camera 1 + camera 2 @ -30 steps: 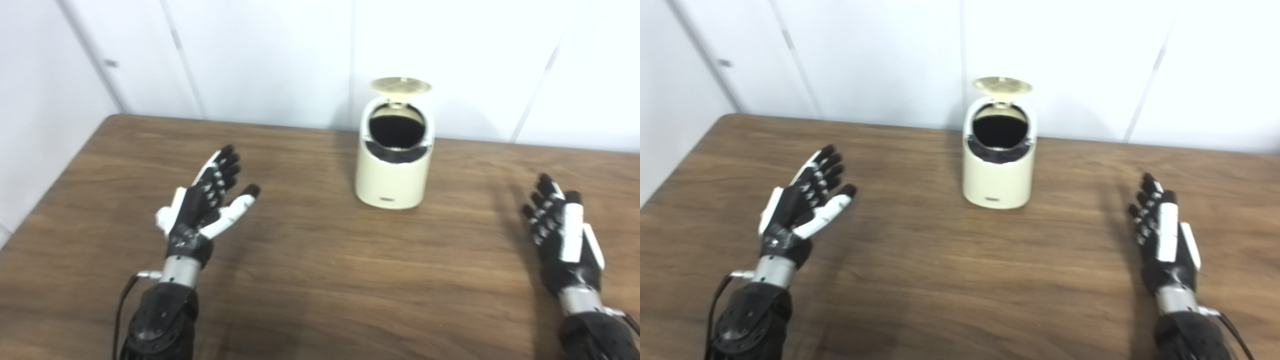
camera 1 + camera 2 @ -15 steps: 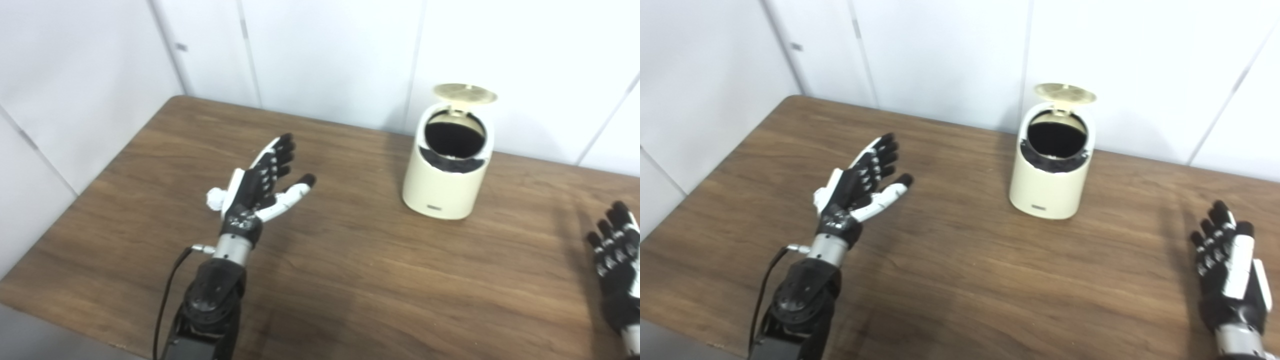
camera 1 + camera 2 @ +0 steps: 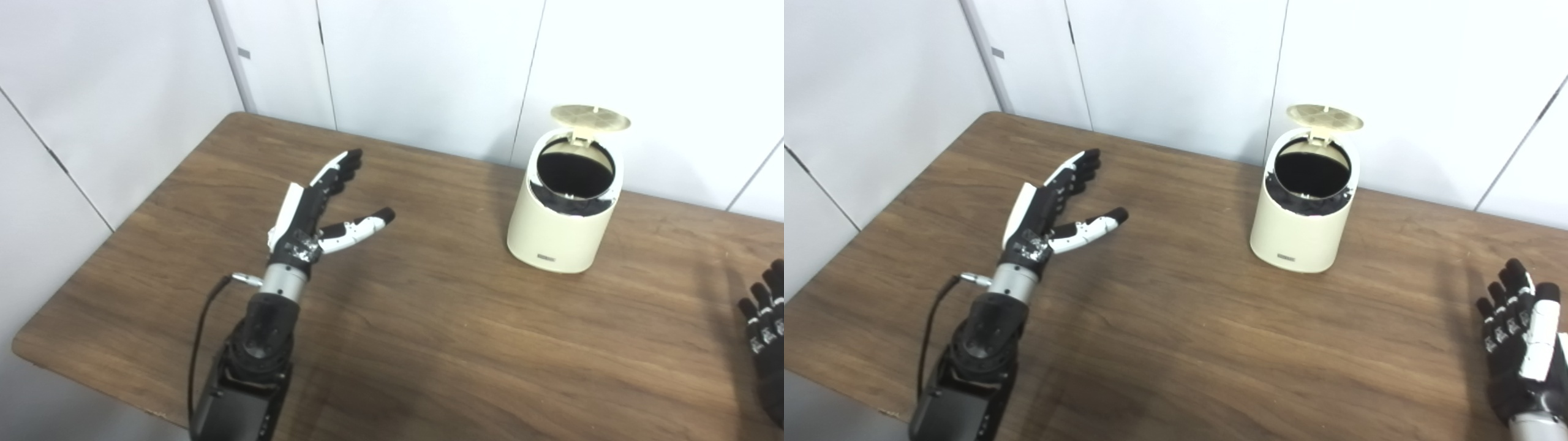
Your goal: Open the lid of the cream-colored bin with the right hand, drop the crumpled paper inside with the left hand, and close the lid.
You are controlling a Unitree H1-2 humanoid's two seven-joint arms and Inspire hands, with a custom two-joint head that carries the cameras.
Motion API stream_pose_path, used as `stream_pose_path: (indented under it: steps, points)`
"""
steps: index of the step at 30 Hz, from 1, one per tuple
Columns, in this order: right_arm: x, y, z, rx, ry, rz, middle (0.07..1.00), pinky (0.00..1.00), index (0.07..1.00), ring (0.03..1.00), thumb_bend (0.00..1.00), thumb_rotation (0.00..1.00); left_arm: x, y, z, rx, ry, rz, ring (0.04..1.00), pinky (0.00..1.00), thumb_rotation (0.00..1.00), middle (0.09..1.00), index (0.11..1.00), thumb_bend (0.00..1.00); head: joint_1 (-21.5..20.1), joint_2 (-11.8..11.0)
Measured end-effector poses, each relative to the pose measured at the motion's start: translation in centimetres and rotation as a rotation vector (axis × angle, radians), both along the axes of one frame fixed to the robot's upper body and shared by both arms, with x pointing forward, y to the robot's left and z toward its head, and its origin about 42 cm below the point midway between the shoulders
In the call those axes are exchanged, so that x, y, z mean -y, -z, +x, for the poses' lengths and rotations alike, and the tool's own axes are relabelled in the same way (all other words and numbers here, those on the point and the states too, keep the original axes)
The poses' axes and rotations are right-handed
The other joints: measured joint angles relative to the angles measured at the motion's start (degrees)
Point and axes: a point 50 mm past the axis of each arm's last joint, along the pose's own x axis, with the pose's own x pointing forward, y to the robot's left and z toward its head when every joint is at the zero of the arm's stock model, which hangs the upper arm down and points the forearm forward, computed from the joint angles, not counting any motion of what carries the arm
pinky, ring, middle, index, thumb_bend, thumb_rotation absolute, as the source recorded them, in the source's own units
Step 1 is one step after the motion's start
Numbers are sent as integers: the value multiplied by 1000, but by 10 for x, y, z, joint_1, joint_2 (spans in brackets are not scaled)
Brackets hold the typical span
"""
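Left eye view: the cream-colored bin (image 3: pixel 566 217) stands upright on the wooden table (image 3: pixel 429 331), near its far edge by the white wall (image 3: pixel 422 67). Its lid (image 3: pixel 590 116) is tipped up at the back of the bin, leaving the dark mouth uncovered. No crumpled paper shows anywhere on the tabletop around the bin. Well to the left of the bin, the left hand (image 3: pixel 312 214) is raised with fingers spread and thumb pointing toward the bin, grasping nothing. Well to the right of the bin and nearer the camera, the right hand (image 3: pixel 1519 343) has its fingers extended and apart, empty.
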Motion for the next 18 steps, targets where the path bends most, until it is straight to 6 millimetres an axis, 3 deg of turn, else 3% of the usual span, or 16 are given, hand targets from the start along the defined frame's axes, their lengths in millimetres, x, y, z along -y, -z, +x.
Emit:
stream_pose_path:
  steps: [6,10,18]
  points:
    - [-2,-1,-1,-5,13,11,991,1000,957,1000,521,1000,-33,-22,1,-20,-28,158,905,884,177,910,900,846,-2,3]
    - [-3,0,-1,-6,14,20,998,1000,964,1000,510,1000,-39,-33,1,-41,-27,234,873,820,212,896,876,848,-4,10]
    - [-5,-4,-1,-20,6,20,997,1000,956,1000,506,1000,-50,-45,-2,-156,-56,398,914,824,315,931,905,862,4,11]
